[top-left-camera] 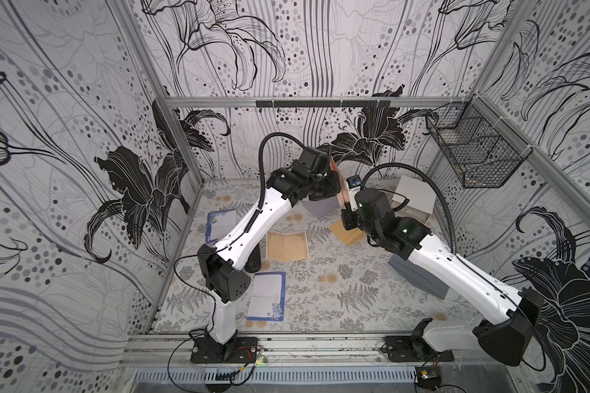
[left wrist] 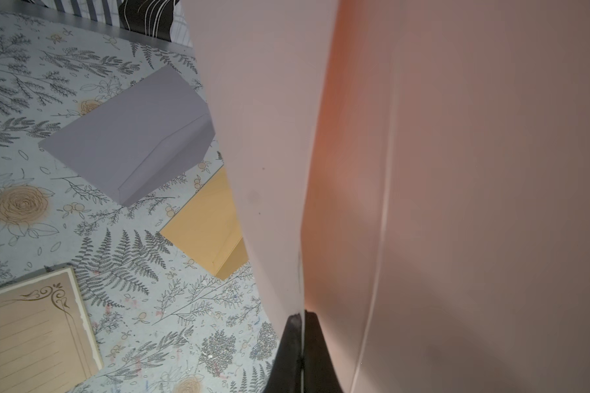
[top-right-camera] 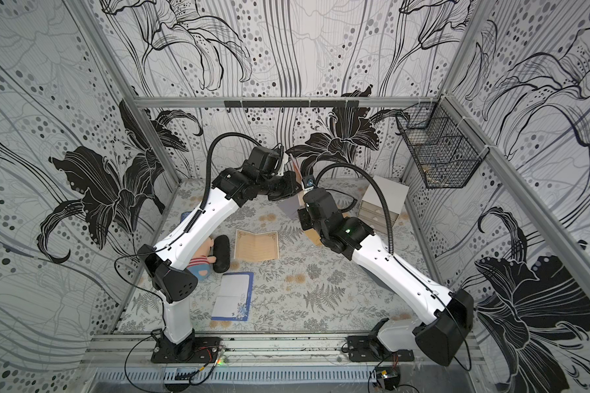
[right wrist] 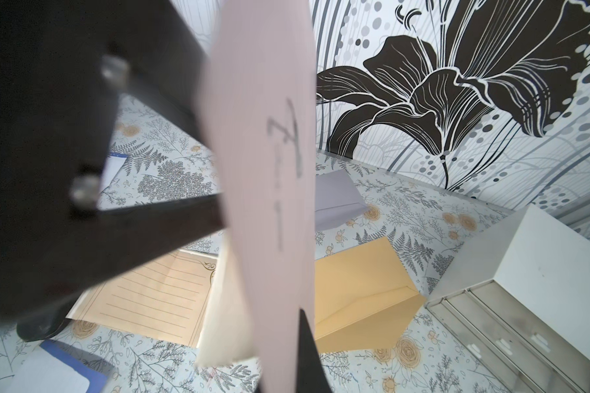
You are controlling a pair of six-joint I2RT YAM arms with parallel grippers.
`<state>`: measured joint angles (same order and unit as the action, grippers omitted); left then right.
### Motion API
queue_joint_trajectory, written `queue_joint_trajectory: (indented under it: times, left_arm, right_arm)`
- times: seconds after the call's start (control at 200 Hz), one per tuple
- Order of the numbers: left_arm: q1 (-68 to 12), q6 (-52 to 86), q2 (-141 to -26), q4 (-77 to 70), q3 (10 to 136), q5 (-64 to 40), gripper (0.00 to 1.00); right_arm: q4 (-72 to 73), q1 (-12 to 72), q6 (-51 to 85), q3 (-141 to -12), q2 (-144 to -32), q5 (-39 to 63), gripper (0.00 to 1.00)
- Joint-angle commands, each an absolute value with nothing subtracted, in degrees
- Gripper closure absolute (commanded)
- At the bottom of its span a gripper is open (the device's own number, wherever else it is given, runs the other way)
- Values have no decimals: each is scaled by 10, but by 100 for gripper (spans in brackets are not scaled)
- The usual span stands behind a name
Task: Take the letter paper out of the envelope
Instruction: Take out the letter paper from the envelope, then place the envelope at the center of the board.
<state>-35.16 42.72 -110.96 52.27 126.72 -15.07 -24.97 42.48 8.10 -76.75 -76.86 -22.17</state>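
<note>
Two arms are held raised together at upper centre of the frame above the table [top-left-camera: 321, 289], left gripper [left wrist: 300, 318] and right gripper [right wrist: 293, 337] both clamped shut on the pink envelope [right wrist: 263, 136] held edge-up between them, cream letter paper [right wrist: 225, 323] seen peeking out, so extraction is judged barely begun

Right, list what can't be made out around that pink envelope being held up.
- Pink envelope: its writing is blurred in the right wrist view.
- What else the left hand pinches: left wrist view, the envelope fills much of the frame.
- Yellow envelope: same view, partly behind the pink one.
- Plush toy: in a top view, mostly under the left arm.
</note>
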Motion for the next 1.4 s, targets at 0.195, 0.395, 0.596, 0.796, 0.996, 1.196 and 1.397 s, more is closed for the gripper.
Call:
queue_joint_trajectory:
  times: [0.195,0.395,0.596,0.796,0.996,1.196,1.397]
  left_arm:
    - [-354,451,-1086,510,1274,-165,100]
    - [-348,519,-1093,506,1289,-207,100]
    - [-342,549,-1103,494,1294,-230,100]
    - [-339,548,-1094,465,1291,-231,100]
    - [-308,590,-1042,274,1199,-288,100]
    - [-266,651,-992,83,1070,-336,100]
    - [-256,619,-960,53,964,-348,100]
  right_arm:
    - [-255,420,78,-747,-758,-221,100]
    - [-248,395,78,-720,-759,-199,100]
    - [-243,384,76,-715,-764,-179,100]
    - [-246,353,103,-715,-766,-132,100]
    - [-267,297,199,-714,-762,-65,100]
    - [-308,283,402,-680,-727,-43,100]
    - [-389,285,573,-574,-671,19,100]
